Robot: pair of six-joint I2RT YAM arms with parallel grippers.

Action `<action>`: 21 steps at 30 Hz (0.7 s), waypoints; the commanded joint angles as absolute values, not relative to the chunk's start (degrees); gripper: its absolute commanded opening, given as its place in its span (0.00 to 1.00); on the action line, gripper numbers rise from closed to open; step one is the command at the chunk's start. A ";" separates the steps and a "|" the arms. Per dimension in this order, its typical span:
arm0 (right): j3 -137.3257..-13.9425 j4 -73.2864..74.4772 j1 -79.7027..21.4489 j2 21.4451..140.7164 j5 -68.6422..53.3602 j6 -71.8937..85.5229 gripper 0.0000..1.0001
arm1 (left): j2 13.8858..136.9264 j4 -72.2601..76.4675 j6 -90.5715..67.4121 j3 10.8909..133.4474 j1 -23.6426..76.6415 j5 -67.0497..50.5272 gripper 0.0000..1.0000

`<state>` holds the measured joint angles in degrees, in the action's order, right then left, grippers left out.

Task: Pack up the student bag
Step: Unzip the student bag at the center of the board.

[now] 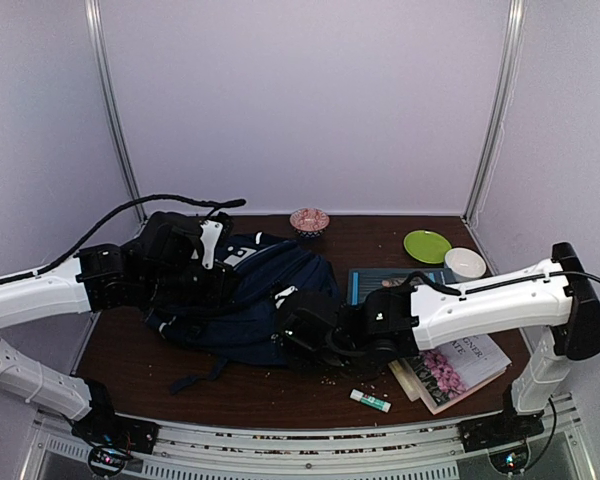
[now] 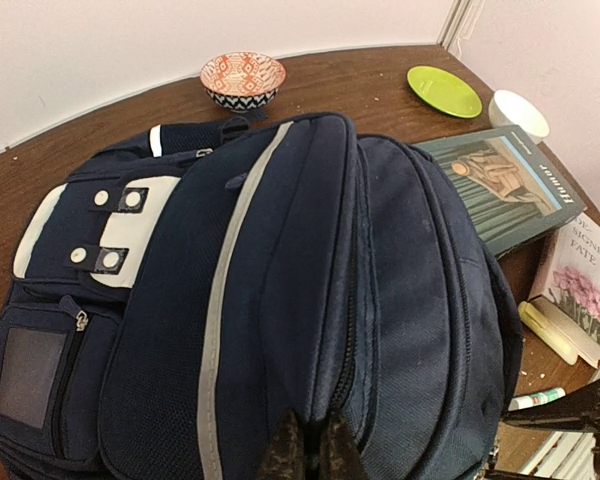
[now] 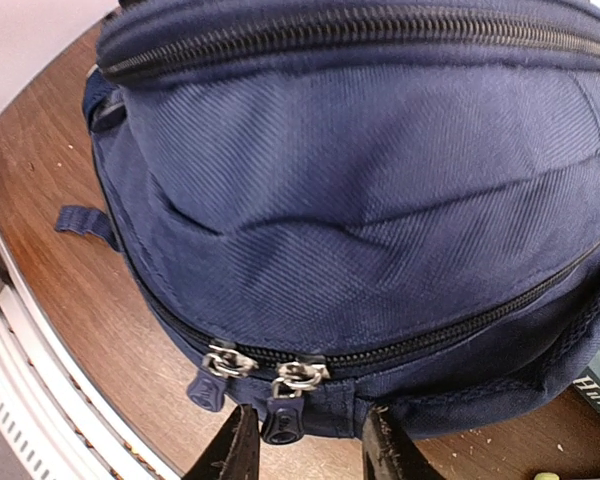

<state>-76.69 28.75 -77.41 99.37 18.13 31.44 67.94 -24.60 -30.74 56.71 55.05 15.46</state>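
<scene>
Navy fabric fills both wrist views: the student bag (image 1: 250, 300) lies on the brown table (image 1: 180, 375), between the two arms, its zips closed where they show. The left gripper (image 2: 306, 452) sits on the student bag's upper ridge, fingers nearly together and nipping a fold of cloth. The right gripper (image 3: 315, 447) is at the student bag's near end, jaws apart, with one zipper pull (image 3: 280, 420) between them. Behind the student bag stands a patterned bowl (image 2: 242, 78). On its right-arm side lie a dark-covered book (image 2: 500, 185), a green plate (image 2: 444, 90) and a white cup (image 2: 518, 112).
</scene>
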 commanded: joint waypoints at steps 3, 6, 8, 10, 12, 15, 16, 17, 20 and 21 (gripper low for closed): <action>-78.97 31.53 -77.90 101.15 21.63 31.29 0.40 | 66.80 -16.70 -30.33 60.45 54.67 16.21 0.00; -79.80 32.14 -77.99 101.89 22.39 31.42 0.41 | 66.89 -16.70 -30.41 60.47 54.67 16.09 0.00; -80.26 32.37 -78.06 102.26 22.98 31.38 0.39 | 66.88 -16.70 -30.41 60.40 54.67 16.04 0.00; -80.49 32.60 -78.07 102.38 23.51 31.56 0.36 | 66.89 -16.70 -30.42 60.47 54.67 16.06 0.00; -80.30 32.45 -78.08 102.16 23.72 31.65 0.32 | 66.88 -16.78 -30.41 60.24 54.67 16.06 0.00; -80.02 32.47 -78.05 101.58 23.73 31.50 0.24 | 66.80 -16.87 -30.43 60.07 54.67 16.17 0.00; -79.92 32.51 -78.07 101.35 23.80 31.47 0.21 | 66.80 -16.87 -30.41 60.11 54.67 16.25 0.00; -79.80 32.52 -78.05 101.05 23.77 31.49 0.18 | 66.80 -16.87 -30.41 60.03 54.67 16.28 0.00; -79.72 32.52 -78.11 100.66 23.20 31.69 0.12 | 66.80 -16.63 -30.42 59.89 54.67 16.28 0.00; -79.73 32.54 -78.06 100.41 23.02 31.79 0.12 | 66.80 -16.61 -30.41 59.81 54.67 16.26 0.00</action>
